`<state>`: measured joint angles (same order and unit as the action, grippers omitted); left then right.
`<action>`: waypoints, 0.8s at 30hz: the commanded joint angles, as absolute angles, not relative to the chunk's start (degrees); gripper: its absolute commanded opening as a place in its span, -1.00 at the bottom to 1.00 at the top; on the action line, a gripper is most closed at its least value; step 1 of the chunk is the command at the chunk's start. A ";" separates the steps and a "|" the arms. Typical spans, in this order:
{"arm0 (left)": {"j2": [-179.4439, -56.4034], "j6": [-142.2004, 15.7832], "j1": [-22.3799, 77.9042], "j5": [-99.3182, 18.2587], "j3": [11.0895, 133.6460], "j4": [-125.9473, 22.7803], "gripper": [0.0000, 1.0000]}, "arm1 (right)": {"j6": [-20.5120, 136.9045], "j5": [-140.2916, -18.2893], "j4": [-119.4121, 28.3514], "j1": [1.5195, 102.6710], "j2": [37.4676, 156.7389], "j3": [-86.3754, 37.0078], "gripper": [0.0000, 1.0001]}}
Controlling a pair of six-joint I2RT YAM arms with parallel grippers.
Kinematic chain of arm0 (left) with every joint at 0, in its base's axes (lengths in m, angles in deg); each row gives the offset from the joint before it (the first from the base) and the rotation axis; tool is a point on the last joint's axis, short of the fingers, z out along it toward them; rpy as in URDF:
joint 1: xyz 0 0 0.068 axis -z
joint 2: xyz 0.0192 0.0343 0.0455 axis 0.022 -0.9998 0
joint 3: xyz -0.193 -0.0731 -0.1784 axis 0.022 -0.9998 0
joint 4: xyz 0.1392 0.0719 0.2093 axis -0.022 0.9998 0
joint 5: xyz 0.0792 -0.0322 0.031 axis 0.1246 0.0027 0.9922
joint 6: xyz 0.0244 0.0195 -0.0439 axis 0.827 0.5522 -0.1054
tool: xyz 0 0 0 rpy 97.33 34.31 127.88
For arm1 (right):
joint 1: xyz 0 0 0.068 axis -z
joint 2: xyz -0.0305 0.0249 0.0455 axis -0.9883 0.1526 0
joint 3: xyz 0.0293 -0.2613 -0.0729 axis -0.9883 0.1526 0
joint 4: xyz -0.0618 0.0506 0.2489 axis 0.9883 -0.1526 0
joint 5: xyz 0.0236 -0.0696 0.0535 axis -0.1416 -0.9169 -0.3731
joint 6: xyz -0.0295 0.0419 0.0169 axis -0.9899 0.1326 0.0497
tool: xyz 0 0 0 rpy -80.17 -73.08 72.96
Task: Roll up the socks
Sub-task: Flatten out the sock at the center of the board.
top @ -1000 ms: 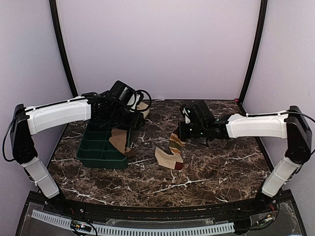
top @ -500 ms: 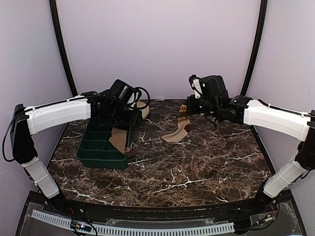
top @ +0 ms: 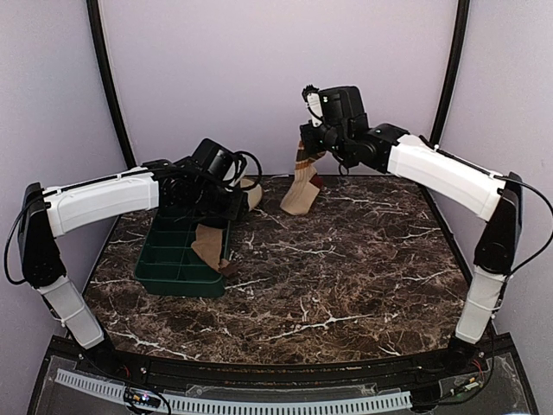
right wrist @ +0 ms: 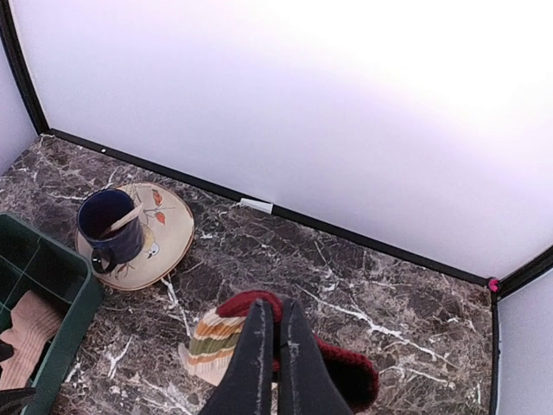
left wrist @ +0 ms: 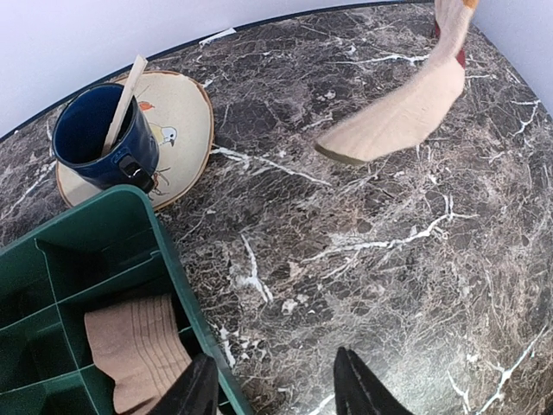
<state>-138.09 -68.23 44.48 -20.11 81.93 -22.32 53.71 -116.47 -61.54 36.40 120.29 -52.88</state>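
I see a green divided tray (top: 173, 283) on the dark marble table (top: 346, 277) | just beyond the tray's far corner: beige saucer (left wrist: 186, 130), bird painted on it | on the saucer, tray side: blue cup (left wrist: 104, 164) | wooden stick (left wrist: 128, 91) leaning inside the cup

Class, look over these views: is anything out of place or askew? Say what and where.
One sock dangles from the shut right gripper, high near the table's back edge; the other sock lies loose in the green tray. Neither is rolled.
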 commanded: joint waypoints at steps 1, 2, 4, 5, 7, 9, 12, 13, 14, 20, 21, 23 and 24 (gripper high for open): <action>-136.27 -69.03 43.72 -19.05 81.98 -20.88 -0.04 | 49.76 -118.29 -61.56 36.31 121.28 -53.47 -1.00; -135.82 -69.15 43.57 -19.12 80.92 -21.30 -0.04 | 49.86 -118.57 -60.47 35.53 120.50 -50.37 -1.00; -135.07 -69.52 43.29 -19.65 79.04 -22.07 -0.04 | 50.38 -119.84 -57.68 33.25 117.91 -42.74 -1.00; -134.90 -69.71 43.20 -20.02 78.22 -22.28 -0.04 | 51.11 -120.62 -57.19 31.71 116.83 -39.04 -1.00; -134.67 -69.89 43.19 -20.29 77.08 -22.49 -0.04 | 54.41 -121.82 -57.79 28.23 114.83 -31.81 -0.99; -134.52 -70.06 43.10 -20.48 76.27 -22.58 -0.04 | 59.00 -122.91 -58.36 24.16 112.86 -24.79 -0.98; -134.32 -70.36 43.01 -21.30 75.32 -23.45 -0.04 | 67.42 -123.41 -57.96 17.24 111.07 -16.81 -0.97; -134.40 -70.35 43.01 -21.50 75.25 -23.61 -0.04 | 69.76 -123.68 -58.30 14.97 110.98 -15.67 -0.97; -134.63 -70.42 43.08 -21.69 75.37 -23.70 -0.04 | 72.39 -123.75 -58.94 12.94 111.14 -13.67 -0.97; -135.03 -70.98 43.07 -22.18 75.53 -23.90 -0.05 | 81.64 -123.22 -61.71 4.46 113.58 -14.60 -0.95; -134.99 -71.03 43.08 -22.23 75.32 -23.90 -0.05 | 82.23 -122.61 -61.53 3.52 114.17 -14.68 -0.95; -134.68 -71.20 43.08 -22.20 74.76 -23.86 -0.05 | 83.00 -121.10 -61.42 2.00 115.62 -16.64 -0.93; -134.58 -71.15 43.02 -22.18 74.62 -23.90 -0.05 | 83.28 -120.59 -61.46 1.14 116.73 -17.32 -0.92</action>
<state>-137.32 -70.35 43.26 -21.74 76.05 -23.33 77.82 -121.35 -62.41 3.60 114.59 -13.93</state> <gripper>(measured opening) 0.475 0.036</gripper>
